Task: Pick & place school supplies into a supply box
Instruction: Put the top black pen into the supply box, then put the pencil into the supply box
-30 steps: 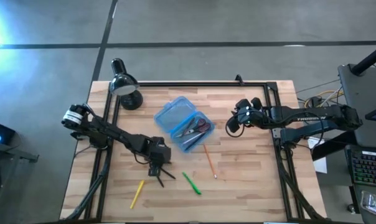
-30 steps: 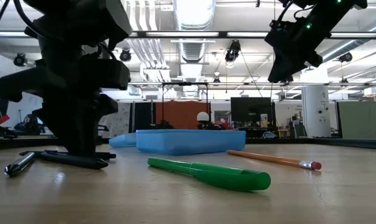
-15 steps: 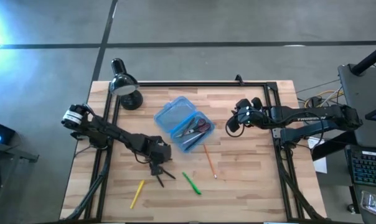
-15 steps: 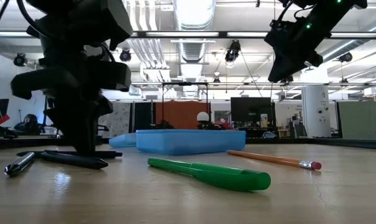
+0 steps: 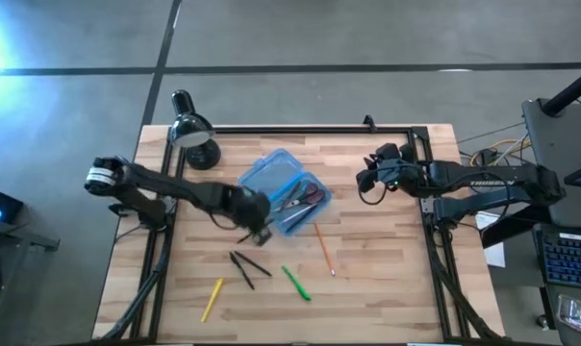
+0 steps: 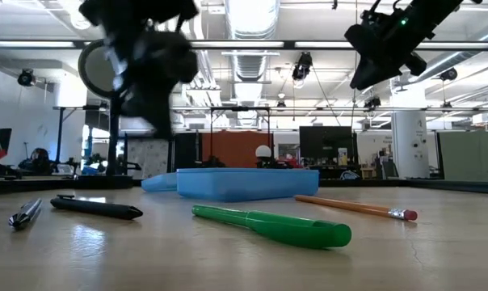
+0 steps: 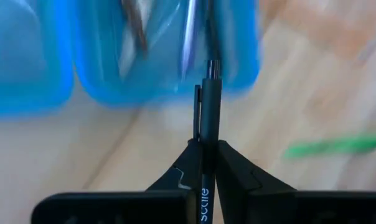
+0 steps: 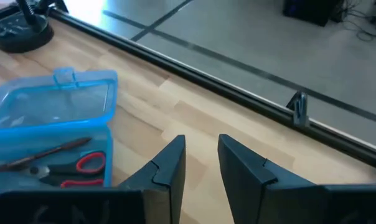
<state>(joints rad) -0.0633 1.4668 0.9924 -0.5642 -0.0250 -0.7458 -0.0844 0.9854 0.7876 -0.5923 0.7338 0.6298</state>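
Between the left gripper's dark angular fingers a slim black pen was clamped, its matte barrel pointing forward with a small metal tip. Just ahead of that tip lay the supply box, a translucent blue plastic case with rounded corners, both hinged halves open on the pale wood-grain table; scissors with red-orange loop handles lay inside it among dark pens. Behind the gripper, on the table, lay two more dark pens, in a V, with a yellow pen and a glossy green pen farther off, and a thin orange pencil with a pink eraser beside the box.

A second before, this gripper had been down over the dark pens with its fingers apart; it had since closed on one, risen and swung to the box's near edge.

The right gripper hovered beyond the box's far side, fingers slightly apart, holding nothing.
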